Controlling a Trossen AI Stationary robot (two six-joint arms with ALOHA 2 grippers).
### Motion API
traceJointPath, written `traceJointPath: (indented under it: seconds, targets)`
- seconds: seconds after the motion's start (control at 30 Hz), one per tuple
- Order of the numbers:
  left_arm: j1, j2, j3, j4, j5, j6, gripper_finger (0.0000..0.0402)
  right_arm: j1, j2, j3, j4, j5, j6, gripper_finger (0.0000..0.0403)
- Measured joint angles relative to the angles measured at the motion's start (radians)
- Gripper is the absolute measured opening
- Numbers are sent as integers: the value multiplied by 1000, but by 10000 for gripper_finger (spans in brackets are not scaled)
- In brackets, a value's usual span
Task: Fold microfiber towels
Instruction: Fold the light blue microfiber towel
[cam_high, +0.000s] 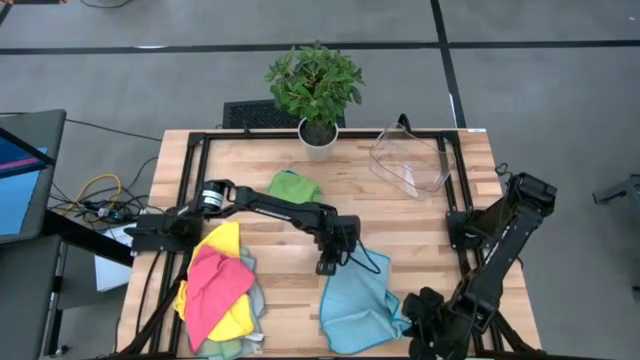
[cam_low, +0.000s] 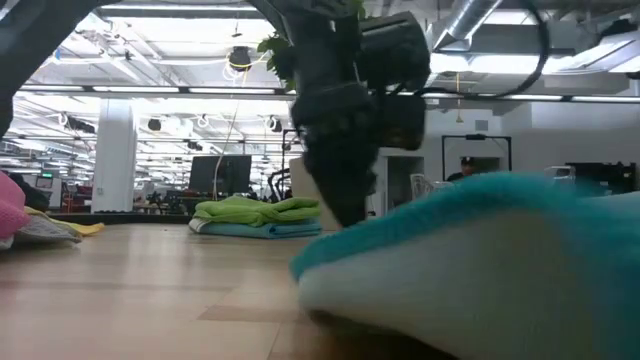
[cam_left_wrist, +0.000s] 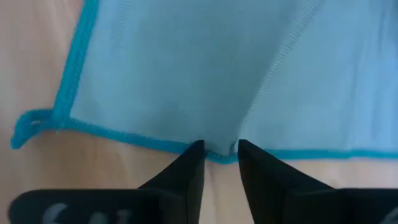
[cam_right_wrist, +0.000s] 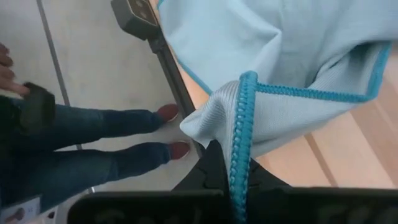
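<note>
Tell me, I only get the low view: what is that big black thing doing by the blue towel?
Observer: That is the left gripper, right at the hem of the pale teal towel.
Operator: Where is the other arm?
Observer: The right gripper is shut on a corner of the same towel, at the edge of the table.
Operator: Any more to fold?
Observer: A heap of pink and yellow towels lies on the left side.

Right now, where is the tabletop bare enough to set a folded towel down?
Bare wood lies between the folded green towel and the clear bin, and ahead of the pale teal towel. It is crowded by the pink and yellow pile, under the left gripper.
</note>
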Motion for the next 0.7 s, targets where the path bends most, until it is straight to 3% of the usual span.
traceJointPath:
  seconds: [0.2,0.27,0.4,0.5,0.6,0.7]
  targets:
    - [-30,-6,4,-228,-34,-105,27,-3,-4,0,-48,4,-1,21]
    - [-60,-6,-2,-278,1,-179,8,-9,-4,0,-67,3,-1,19]
    - [-139,-12,-52,-372,178,-371,7,-18,-4,0,-88,18,-35,13]
    - [-205,-31,-71,-450,279,-417,3,-29,-4,0,-104,26,-79,16]
    - [-250,-62,-64,-553,308,-447,2,-43,-4,0,-132,26,-103,21]
    - [-277,-107,-64,-606,274,-471,6,-46,-4,0,-148,27,-106,18]
